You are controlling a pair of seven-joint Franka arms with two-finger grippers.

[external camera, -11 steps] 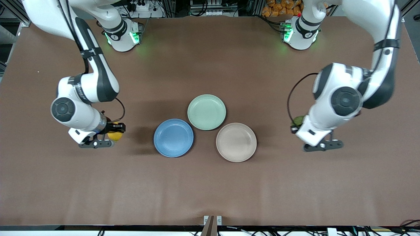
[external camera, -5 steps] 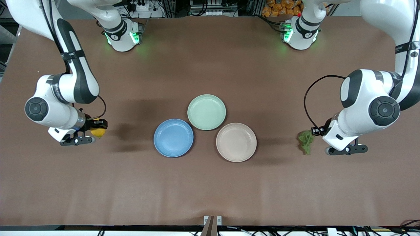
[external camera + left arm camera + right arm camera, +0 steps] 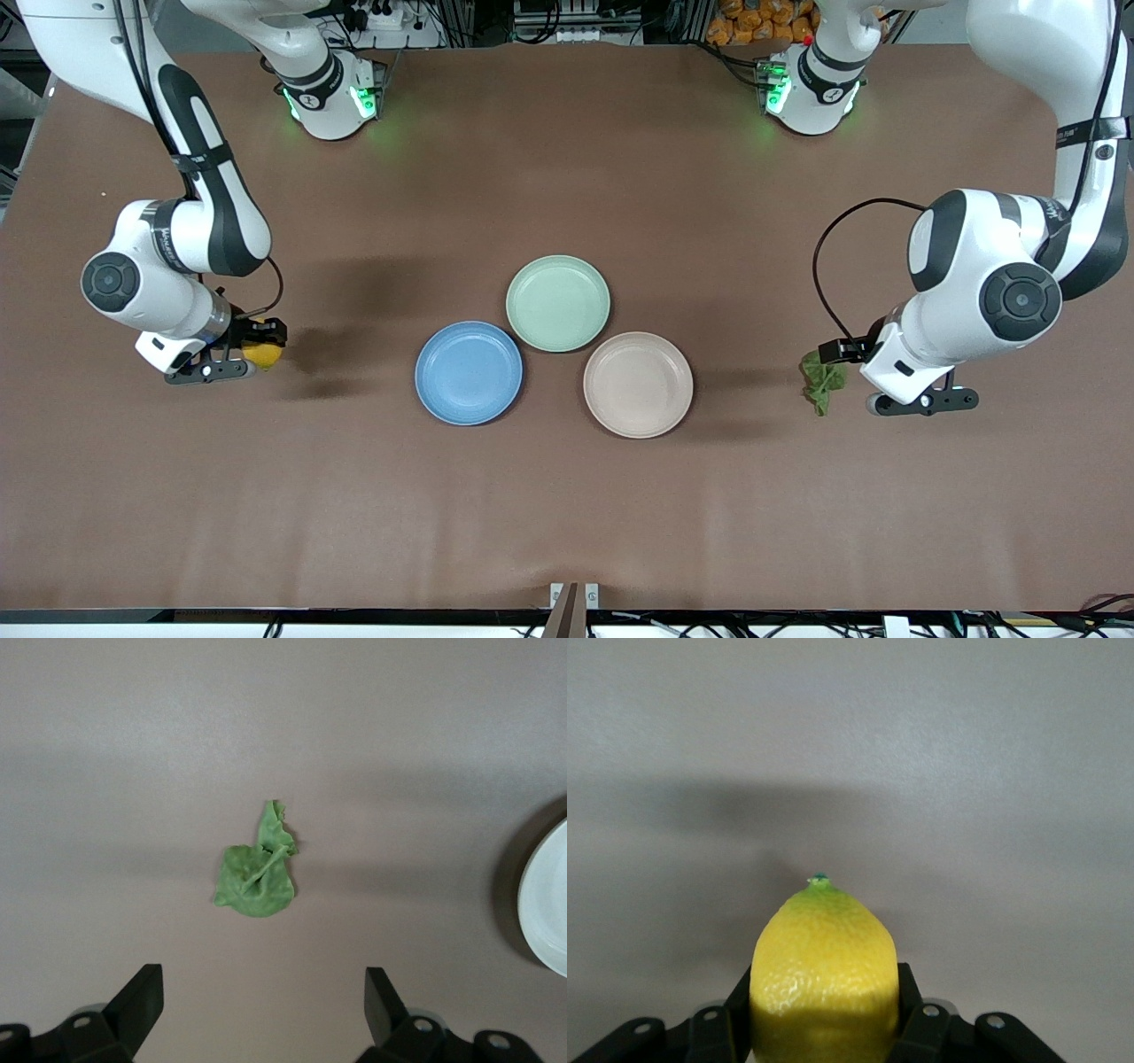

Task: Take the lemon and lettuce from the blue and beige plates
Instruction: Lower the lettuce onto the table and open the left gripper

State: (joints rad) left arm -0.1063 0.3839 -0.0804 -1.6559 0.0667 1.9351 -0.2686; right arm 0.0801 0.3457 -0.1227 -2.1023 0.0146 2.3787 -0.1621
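Both plates stood bare at this moment: blue plate point(image 3: 469, 372) and beige plate point(image 3: 638, 384) in the lower centre of the front view, a green plate point(image 3: 558, 302) just above and between them, also bare. So both items were off their plates; the removal part of the task looked done. Right gripper point(image 3: 251, 343), at the left edge of the front view toward the right arm's end of the table, was clenched on the lemon point(image 3: 264, 354); the right wrist view showed the lemon point(image 3: 824, 979) pinched between the fingers over bare table point(image 3: 567, 514). It was held clear of the surface. Left gripper point(image 3: 846, 359), at the right of the front view, had its fingers spread wide and held nothing; the lettuce point(image 3: 822, 379) lay loose on the table, well apart from the beige plate, and sat mid-frame in the left wrist view point(image 3: 257, 875), clear of both fingertips. Judgement: lettuce delivered; only release of the lemon and withdrawal of the arms remained.
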